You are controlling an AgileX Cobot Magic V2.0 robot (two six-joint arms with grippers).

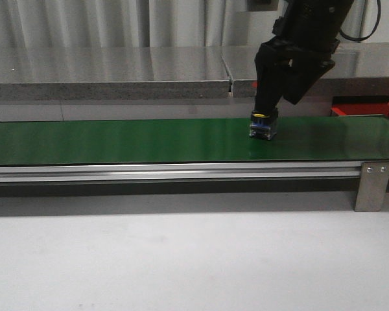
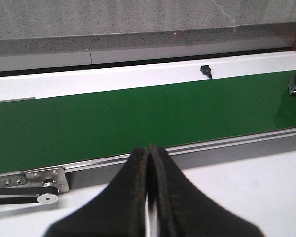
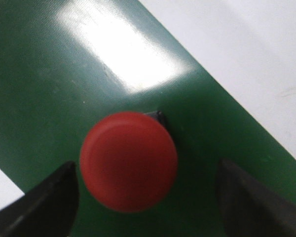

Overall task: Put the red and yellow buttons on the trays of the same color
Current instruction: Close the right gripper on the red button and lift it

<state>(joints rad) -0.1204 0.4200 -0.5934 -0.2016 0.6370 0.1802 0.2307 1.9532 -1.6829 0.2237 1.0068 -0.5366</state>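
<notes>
Nearest me in the front view is bare white table [image 1: 181, 265], then the belt's [image 1: 117, 139] metal rail, then the green belt itself running side to side.

On the belt, right of centre, I see the button [image 1: 262, 125] standing upright on its dark body. My right wrist view looks straight down on its round red cap [image 3: 129, 161], which sits on the green surface with a corner of the body peeking out behind it.

My right gripper [image 1: 264, 111] hangs directly over the button. Its jaws are spread wide: one finger [image 3: 37, 205] stands to one side of the cap and the other well off on the opposite side, and neither touches it. It holds nothing.

My left gripper [image 2: 149, 197] is over the white table on the near side of the belt, fingers pressed together with nothing between them.

Beyond the belt, at the far right edge of the front view, I can make out part of the red tray [image 1: 360, 109]. What lies in it I cannot tell from here. Behind that runs a grey stone counter [image 1: 110, 71].
</notes>
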